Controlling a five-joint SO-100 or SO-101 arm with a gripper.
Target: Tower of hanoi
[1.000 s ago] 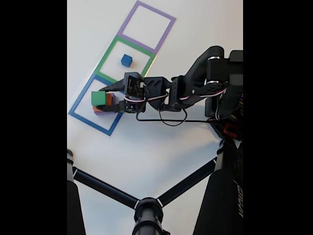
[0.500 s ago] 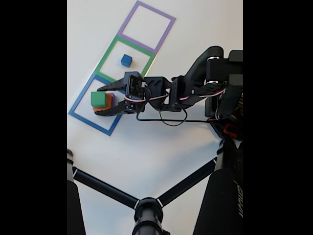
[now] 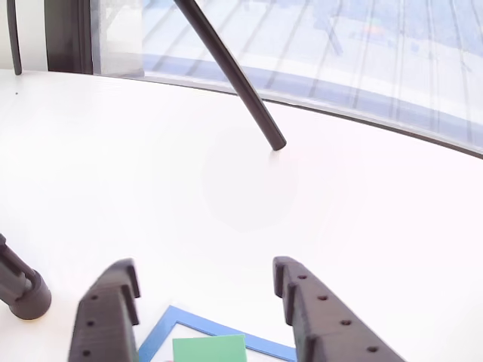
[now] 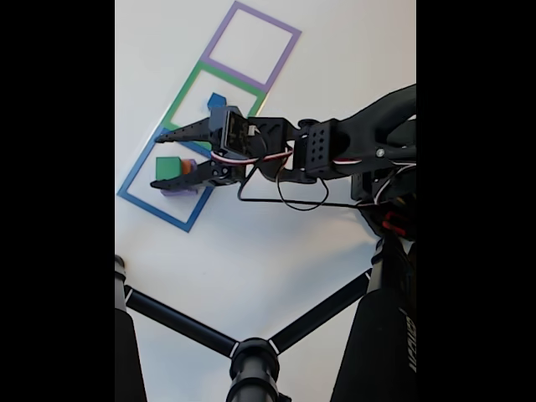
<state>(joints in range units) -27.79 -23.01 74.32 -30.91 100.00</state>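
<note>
- Black gripper (image 4: 159,157) spread wide, holding nothing, over blue square (image 4: 142,201).
- Green block (image 4: 167,164) between jaws, untouched.
- Blue cube (image 4: 216,100) at 1 o'clock, in green square (image 4: 186,90).

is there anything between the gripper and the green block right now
Nothing visible. The open gripper has a finger on each side of the green block, which tops the stack in the blue square. The gap looks clear.

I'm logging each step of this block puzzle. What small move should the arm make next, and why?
Probably move toward the small blue cube, leaving the green block. The gripper is open, its fingers straddling that block, which tops the stack inside the blue square. The small blue cube sits in the green square; the purple square looks free to receive it.
</note>
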